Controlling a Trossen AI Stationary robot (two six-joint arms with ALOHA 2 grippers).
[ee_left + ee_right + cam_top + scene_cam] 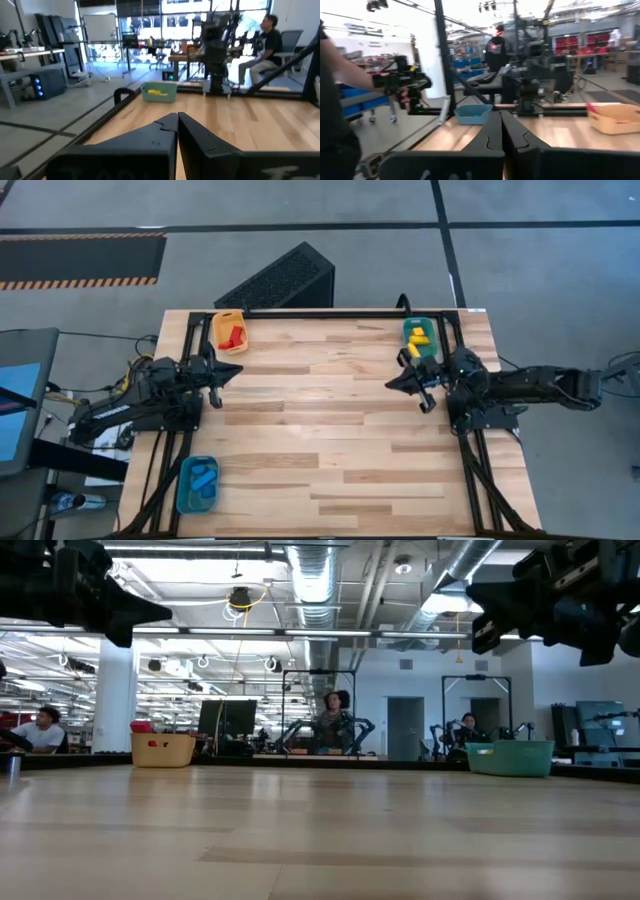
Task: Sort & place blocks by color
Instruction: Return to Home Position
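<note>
All the blocks that show lie inside bins. Red blocks [233, 336] rest in the orange bin [230, 332] at the far left corner. Yellow blocks [418, 342] lie in the green bin [421, 330] at the far right. Blue blocks [204, 478] sit in the blue bin [197, 484] at the near left edge. My left gripper [236, 371] hovers shut near the left edge, holding nothing; its fingers meet in the left wrist view [177, 118]. My right gripper [391, 384] hovers shut below the green bin, also holding nothing [501, 116].
The wooden table top [330, 430] lies bare between the two grippers. A black metal frame [330, 313] runs along the far edge and down both sides. A black slatted box [280, 278] sits on the floor beyond. People [335, 720] sit and stand in the room behind.
</note>
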